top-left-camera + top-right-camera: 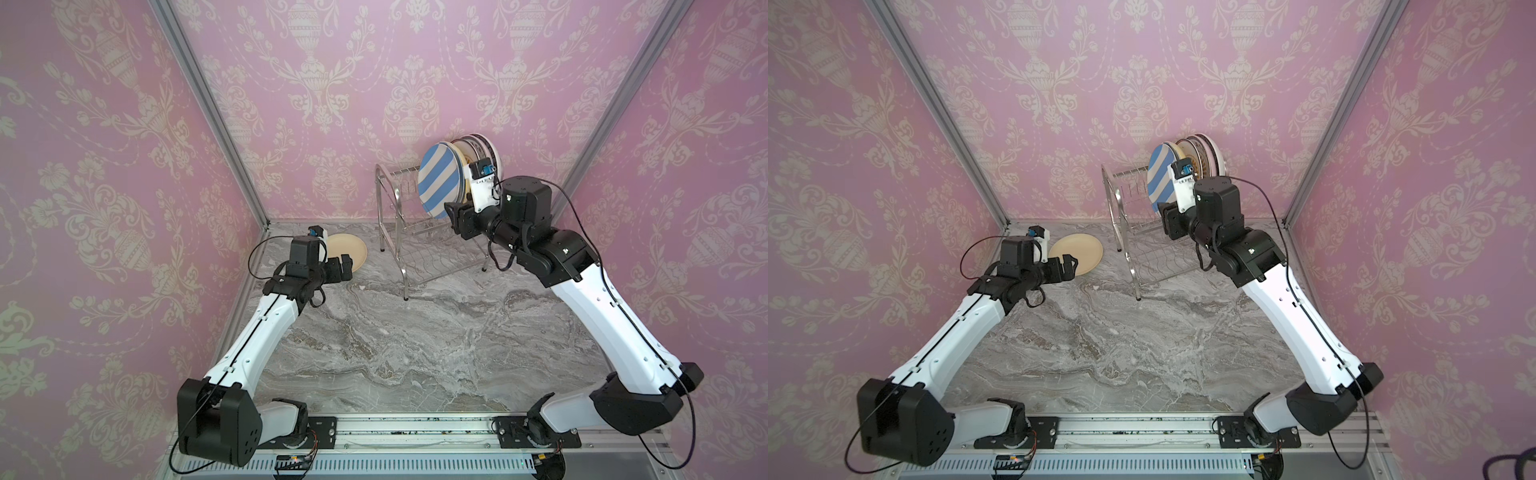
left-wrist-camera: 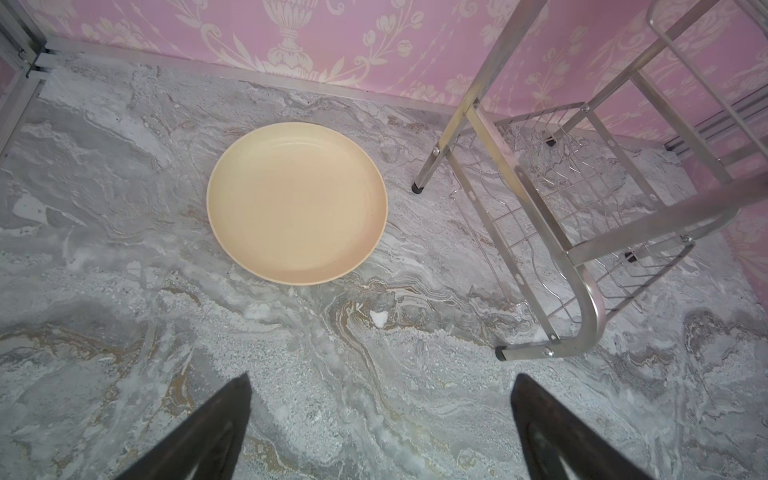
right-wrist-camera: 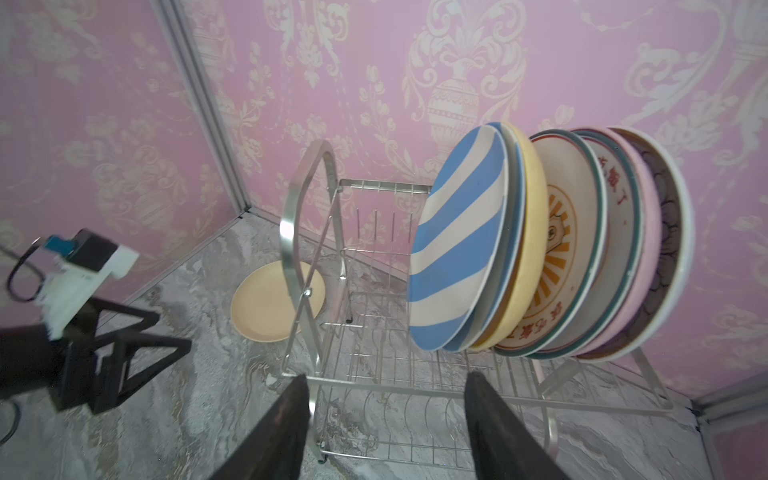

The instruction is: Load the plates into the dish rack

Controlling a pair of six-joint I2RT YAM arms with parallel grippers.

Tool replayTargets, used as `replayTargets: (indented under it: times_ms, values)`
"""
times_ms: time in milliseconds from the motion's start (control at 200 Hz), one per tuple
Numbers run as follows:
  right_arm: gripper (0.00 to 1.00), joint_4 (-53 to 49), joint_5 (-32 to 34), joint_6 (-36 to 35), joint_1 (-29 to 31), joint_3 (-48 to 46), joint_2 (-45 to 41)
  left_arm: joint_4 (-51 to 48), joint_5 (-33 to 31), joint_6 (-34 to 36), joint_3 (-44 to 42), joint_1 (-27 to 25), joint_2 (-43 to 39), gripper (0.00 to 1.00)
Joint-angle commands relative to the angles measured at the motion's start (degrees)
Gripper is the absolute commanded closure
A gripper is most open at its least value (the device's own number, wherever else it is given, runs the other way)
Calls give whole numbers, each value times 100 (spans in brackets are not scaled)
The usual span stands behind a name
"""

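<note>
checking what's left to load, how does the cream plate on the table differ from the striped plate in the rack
The cream plate lies flat on the table; the striped plate stands on edge in the rack's upper tier. The cream plate is plain; the striped plate has blue and white bands. Both are round.

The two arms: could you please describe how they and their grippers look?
The left arm and right arm have white shells, black joint housings and thin black cables looping alongside. The left gripper and right gripper are black with tapered fingers; each wrist carries a white bracket.
</note>
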Motion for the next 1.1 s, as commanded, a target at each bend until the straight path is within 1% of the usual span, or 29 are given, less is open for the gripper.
replayTargets:
  times_ms: [0,60,105,160,210,270,345,470,565,625,681,746,796,856,911,991,1096]
  values:
    - [35,18,-1504,277,102,-1074,-660,-136,-148,412,728,163,648,1]
    - [34,90,-1700,574,158,-1842,-998,-256,-183,603,1196,200,1117,1]
    - [33,215,-1765,774,264,-2416,-1230,-348,-340,758,1528,221,1473,1]
    - [32,587,-1738,1015,461,-3188,-1527,-387,-452,868,1863,298,1906,1]
    - [30,986,-1673,1168,715,-3990,-1770,-459,-391,878,2160,378,2273,1]
    - [29,1352,-1437,1423,948,-4529,-1952,-614,-388,877,2517,431,2690,1]
    - [28,1648,-1357,1686,1053,-4997,-2057,-918,-408,924,3017,449,3189,1]
    - [27,1863,-1198,1802,1108,-5428,-2102,-1394,-27,1014,3812,439,3984,1]
    - [27,2015,-1296,1893,1125,-5640,-2082,-1966,149,1059,4451,440,4579,1]
    - [26,2157,-1352,1981,1136,-5781,-2096,-2305,152,1085,4684,434,4874,1]
    - [26,2331,-1410,2078,1144,-5952,-2126,-2588,377,1098,4837,436,5075,1]
    - [25,2488,-1420,2138,1144,-6105,-2179,-2833,581,1192,4923,389,5244,1]
    - [24,2499,-1375,2130,1142,-6164,-2197,-3012,533,1341,4938,312,5297,1]
    - [23,2495,-1351,2121,1144,-6195,-2209,-2888,390,1491,4772,224,5266,1]
    - [22,2510,-1233,2136,1145,-6216,-2214,-2634,422,1605,4571,172,5230,1]
    - [23,2623,-1135,2156,1145,-6305,-2276,-2584,619,1741,4536,121,5280,1]
    - [22,2632,-1046,2223,1145,-6383,-2401,-2489,571,1753,4419,117,5307,1]
